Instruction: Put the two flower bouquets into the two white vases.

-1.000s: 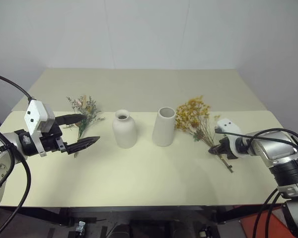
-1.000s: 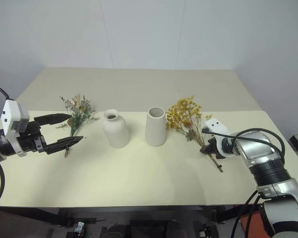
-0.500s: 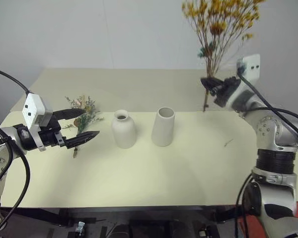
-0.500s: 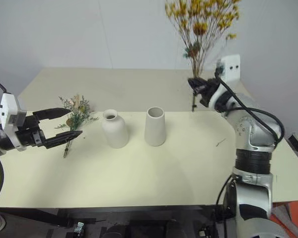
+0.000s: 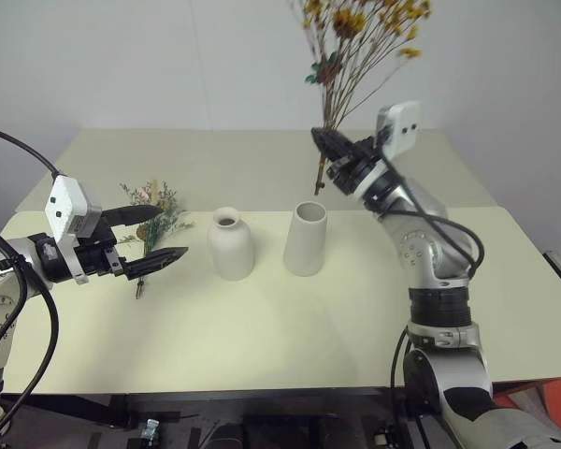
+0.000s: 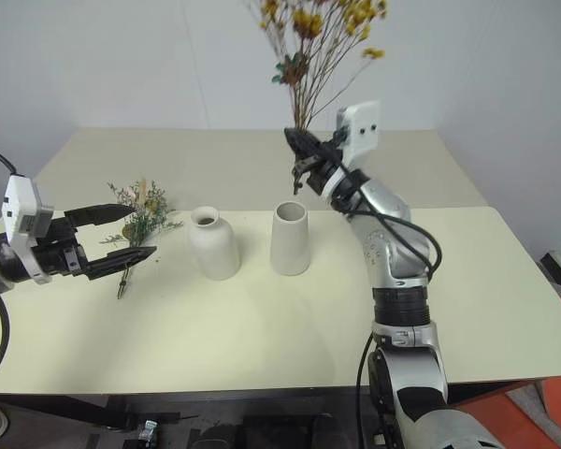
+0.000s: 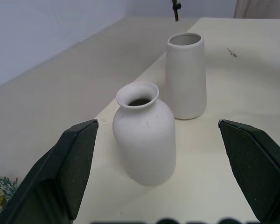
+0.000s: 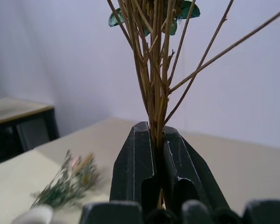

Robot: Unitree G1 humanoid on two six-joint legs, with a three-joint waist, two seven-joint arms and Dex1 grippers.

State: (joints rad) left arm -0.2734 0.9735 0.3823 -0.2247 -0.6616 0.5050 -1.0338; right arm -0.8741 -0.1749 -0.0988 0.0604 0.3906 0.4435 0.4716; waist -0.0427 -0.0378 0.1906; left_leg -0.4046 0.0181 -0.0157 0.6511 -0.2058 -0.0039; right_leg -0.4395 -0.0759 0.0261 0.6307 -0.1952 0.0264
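My right gripper (image 5: 323,148) is shut on the stems of the yellow bouquet (image 5: 353,37), holding it upright in the air just above and behind the cylinder vase (image 5: 305,238). The stem ends (image 5: 320,178) hang a little above that vase's mouth. The bottle vase (image 5: 231,243) stands to its left. The grey-green bouquet (image 5: 155,213) lies on the table at the left. My left gripper (image 5: 161,235) is open, its two fingers held in the air beside that bouquet. In the left wrist view both vases (image 7: 145,139) stand between the spread fingers (image 7: 77,164).
The cream table (image 5: 290,318) has free room in front of the vases and on the right side. A small stem scrap (image 7: 231,52) lies on the table right of the cylinder vase. White walls close in behind.
My right arm has lifted the yellow bouquet off the table, swung it upright and carried it left, to above the cylinder vase. My left gripper has stayed open by the grey-green bouquet.
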